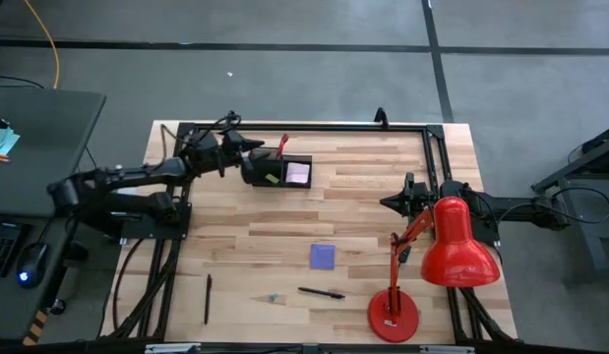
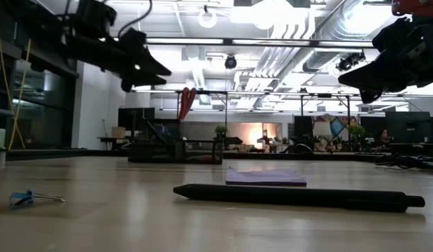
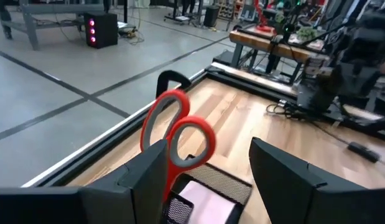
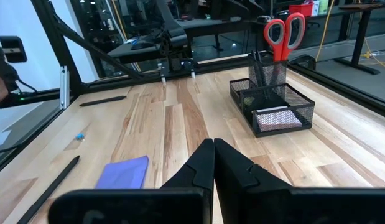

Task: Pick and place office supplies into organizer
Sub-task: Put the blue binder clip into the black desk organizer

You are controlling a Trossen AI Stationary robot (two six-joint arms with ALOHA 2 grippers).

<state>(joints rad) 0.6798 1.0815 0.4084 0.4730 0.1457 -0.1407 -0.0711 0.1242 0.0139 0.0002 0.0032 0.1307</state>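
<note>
The black mesh organizer (image 1: 284,172) stands at the table's far middle. In it are a pink note pad (image 1: 298,174), a small yellowish piece (image 1: 273,178) and the red-handled scissors (image 3: 178,134), which stand blades down in its tall compartment with the handles up. My left gripper (image 3: 208,144) hovers open just left of and above the organizer (image 4: 273,102); the scissor handles lie just beyond its fingers, untouched. A purple pad (image 1: 323,256), two dark pens (image 1: 321,292) (image 1: 208,298) and a small blue clip (image 1: 273,298) lie on the near half. My right gripper (image 4: 213,149) waits shut at the right.
A large red desk lamp (image 1: 452,246) stands at the near right, its base (image 1: 393,315) close to one pen. A black metal frame (image 1: 304,126) runs along the table's far and side edges. Bare wood lies between the organizer and the purple pad.
</note>
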